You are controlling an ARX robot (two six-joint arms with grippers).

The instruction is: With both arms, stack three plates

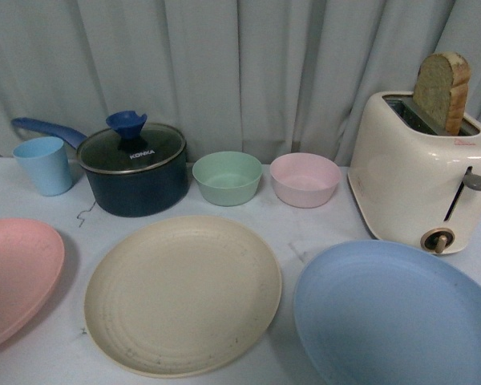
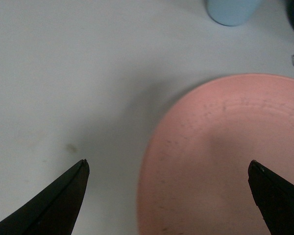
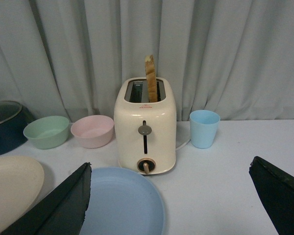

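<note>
Lower left of the front view, the pink plate (image 1: 16, 273); lower centre, cream plate (image 1: 183, 293); lower right, blue plate (image 1: 393, 313). All lie flat and apart on the table (image 1: 305, 220). The left gripper (image 2: 167, 164) is spread wide over the pink plate's rim, and the right gripper (image 3: 170, 166) is spread wide near the blue plate. Behind them are the pot (image 1: 136, 172), two bowls (image 1: 227, 178) and the toaster (image 1: 421, 172).

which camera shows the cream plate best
The front view: the large round matte cream plate lies whole and unobstructed, rim and rings visible. The right wrist view catches only a cropped part of that plate; the left wrist view shows none of it.
</note>
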